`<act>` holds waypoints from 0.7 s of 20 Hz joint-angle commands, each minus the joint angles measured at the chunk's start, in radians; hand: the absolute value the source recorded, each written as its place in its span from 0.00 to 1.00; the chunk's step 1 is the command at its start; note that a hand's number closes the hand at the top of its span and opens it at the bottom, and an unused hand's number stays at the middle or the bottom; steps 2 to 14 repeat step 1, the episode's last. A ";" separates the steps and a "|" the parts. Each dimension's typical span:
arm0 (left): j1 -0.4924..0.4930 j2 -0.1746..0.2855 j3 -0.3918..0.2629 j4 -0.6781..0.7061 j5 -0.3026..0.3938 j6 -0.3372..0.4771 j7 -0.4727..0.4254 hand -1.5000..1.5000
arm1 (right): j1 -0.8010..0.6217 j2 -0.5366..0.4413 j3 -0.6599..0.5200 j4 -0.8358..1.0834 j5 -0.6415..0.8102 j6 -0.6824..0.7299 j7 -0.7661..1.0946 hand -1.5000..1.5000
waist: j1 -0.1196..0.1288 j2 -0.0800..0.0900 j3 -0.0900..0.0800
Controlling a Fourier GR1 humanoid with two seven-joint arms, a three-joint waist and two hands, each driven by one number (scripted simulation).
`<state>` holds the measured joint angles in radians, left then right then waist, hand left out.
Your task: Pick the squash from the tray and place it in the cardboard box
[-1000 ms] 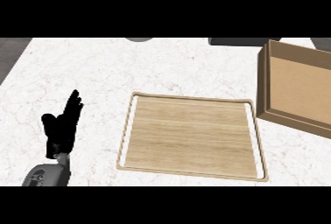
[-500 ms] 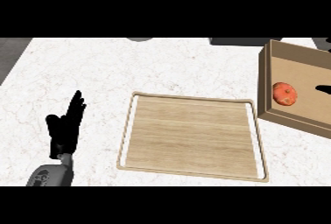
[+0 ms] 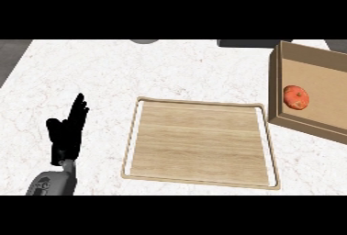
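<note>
A round orange squash lies on the floor of the cardboard box at the right edge of the head view. The wooden tray in the middle of the counter holds nothing. My left hand rests at the lower left, open, fingers straight and pointing up, well left of the tray. My right hand does not show.
A dark object and a grey round thing peek in at the counter's far edge. White marble counter surrounds the tray. The counter's left edge runs near the top left.
The squash has appeared in the box and now lies there alone; a dark shape beside it half a second ago is gone. The left hand has barely moved.
</note>
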<state>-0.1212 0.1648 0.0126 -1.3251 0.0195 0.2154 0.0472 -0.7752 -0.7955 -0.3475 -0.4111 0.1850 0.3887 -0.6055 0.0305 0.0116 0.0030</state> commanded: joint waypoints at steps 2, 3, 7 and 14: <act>-0.057 0.021 0.031 0.050 0.006 -0.010 -0.009 0.50 | -0.025 -0.038 -0.085 0.122 -0.069 0.058 -0.013 0.00 | -0.001 0.006 0.000; -0.057 0.021 0.031 0.050 0.006 -0.010 -0.009 0.50 | -0.025 -0.038 -0.085 0.122 -0.069 0.058 -0.013 0.00 | -0.001 0.006 0.000; -0.057 0.021 0.031 0.050 0.006 -0.010 -0.009 0.50 | -0.025 -0.038 -0.085 0.122 -0.069 0.058 -0.013 0.00 | -0.001 0.006 0.000; -0.057 0.021 0.031 0.050 0.006 -0.010 -0.009 0.50 | -0.025 -0.038 -0.085 0.122 -0.069 0.058 -0.013 0.00 | -0.001 0.006 0.000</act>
